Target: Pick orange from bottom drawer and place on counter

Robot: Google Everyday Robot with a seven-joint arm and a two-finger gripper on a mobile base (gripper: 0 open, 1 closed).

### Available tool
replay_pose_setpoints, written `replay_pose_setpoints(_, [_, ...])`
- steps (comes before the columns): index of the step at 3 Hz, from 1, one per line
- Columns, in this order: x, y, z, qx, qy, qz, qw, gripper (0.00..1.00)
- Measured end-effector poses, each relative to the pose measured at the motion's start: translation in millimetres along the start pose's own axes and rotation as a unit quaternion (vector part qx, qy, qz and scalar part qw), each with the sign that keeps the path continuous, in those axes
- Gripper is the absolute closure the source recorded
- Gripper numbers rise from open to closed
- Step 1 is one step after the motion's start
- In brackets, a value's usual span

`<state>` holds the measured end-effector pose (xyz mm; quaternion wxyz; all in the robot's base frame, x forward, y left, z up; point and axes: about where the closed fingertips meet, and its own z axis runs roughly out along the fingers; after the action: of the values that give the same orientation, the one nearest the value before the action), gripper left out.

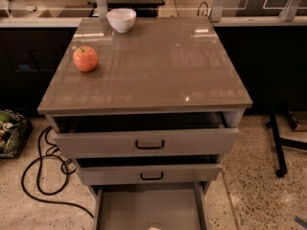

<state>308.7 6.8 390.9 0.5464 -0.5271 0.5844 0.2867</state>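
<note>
Counter (158, 66): glossy grey-brown top, with a red-orange apple (86, 59) at its left and a white bowl (121, 19) at the far edge.
Upper drawers: top drawer (192, 142) and middle drawer (192, 173) both slightly ajar.
Bottom drawer (146, 207): pulled out, grey floor showing.
Orange: I cannot make it out; only a tiny sliver shows at the picture's lower edge.
My gripper: out of view; open or closed, I cannot tell.

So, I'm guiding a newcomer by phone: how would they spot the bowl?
The gripper is out of view; find the glossy counter atop the grey drawers. At its far edge, leftward, sits the bowl: white and hollow, unlike the red apple.
</note>
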Motion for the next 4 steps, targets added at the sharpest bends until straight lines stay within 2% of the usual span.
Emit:
replay_pose_setpoints(1, [-0.2,0.2,0.4,-0.001,0.0,0.0,1.0,1.0])
replay_pose_setpoints(2, [-10.6,-15.7,-3.8,0.015,0.002,0.011,0.9998,1.0])
replay_pose_setpoints(3, [-28.3,-46.5,-20.4,0.053,0.003,0.039,0.9978,1.0])
replay_pose_setpoints(4, [-34.7,-79.8,-47.1,0.108,0.001,0.077,0.9911,1.0])
